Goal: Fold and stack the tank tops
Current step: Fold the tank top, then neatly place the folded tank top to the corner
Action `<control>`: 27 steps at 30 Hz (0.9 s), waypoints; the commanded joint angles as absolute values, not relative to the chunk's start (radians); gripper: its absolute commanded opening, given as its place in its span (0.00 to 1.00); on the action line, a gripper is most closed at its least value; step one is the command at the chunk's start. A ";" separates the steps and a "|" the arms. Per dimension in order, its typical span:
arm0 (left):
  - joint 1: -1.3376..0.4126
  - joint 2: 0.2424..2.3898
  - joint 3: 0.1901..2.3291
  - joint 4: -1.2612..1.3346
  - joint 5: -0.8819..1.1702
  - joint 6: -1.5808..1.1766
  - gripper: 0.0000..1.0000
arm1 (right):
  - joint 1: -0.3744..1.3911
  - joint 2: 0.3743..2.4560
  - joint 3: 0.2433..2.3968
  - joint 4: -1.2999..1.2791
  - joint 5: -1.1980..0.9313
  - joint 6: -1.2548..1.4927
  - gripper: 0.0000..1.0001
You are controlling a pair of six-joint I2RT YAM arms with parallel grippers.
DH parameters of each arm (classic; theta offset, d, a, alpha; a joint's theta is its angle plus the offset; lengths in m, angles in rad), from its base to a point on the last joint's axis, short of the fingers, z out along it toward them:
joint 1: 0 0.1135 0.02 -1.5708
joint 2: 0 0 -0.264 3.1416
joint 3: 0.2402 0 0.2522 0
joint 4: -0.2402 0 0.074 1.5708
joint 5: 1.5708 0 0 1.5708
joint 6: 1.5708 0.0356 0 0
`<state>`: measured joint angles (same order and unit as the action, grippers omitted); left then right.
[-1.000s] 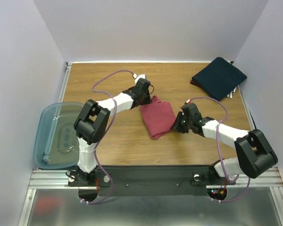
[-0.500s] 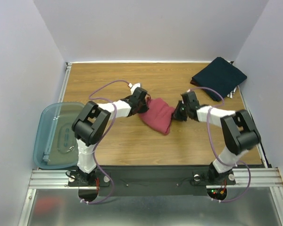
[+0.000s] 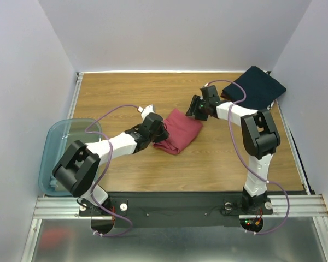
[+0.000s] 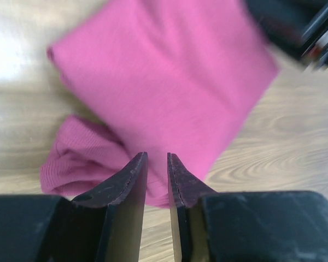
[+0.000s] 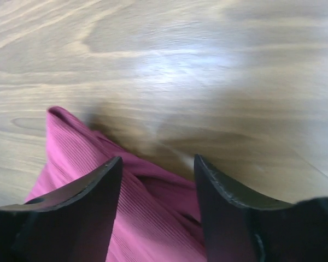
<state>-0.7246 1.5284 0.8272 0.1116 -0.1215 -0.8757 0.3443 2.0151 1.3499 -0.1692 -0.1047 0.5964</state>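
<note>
Jaws on the left gripper (image 4: pixel 156 158) stand only a narrow slit apart with no cloth pinched in it. Those on the right gripper (image 5: pixel 156 161) are spread wide and hold nothing. Both hang over the dusty red tank top (image 3: pixel 179 131), which lies folded into a rough slanted rectangle near the middle of the worktop (image 3: pixel 218 158). A rumpled roll of its cloth bulges at the near left side.

The navy tank top (image 3: pixel 255 89) lies folded flat in the far right corner of the worktop, well apart from the red one. A small pale scrap shows at its near right edge, too small to identify.

A translucent teal bin (image 3: pixel 49 147) sits at the left edge of the worktop, toward the near corner. Nothing lies in it.

The left arm stretches low and slantwise from its base at the near edge, its gripper at the red top's left side, just over the rolled part. The right arm rises from its base and bends back toward the middle. Its gripper is at the red top's far right corner, fingers (image 5: pixel 87 202) pointed down at cloth and bare wood.
</note>
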 commanded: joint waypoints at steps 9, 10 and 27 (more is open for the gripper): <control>-0.709 1.526 0.986 0.002 -0.235 -0.756 0.31 | 0.279 1.651 1.094 -0.265 0.020 0.613 0.67; -0.709 1.548 1.002 0.002 -0.229 -0.746 0.31 | 0.281 1.622 1.062 -0.258 -0.033 0.624 0.68; -0.689 1.796 1.002 0.040 -0.175 -0.735 0.13 | 0.417 1.617 0.733 0.121 -0.129 0.830 0.78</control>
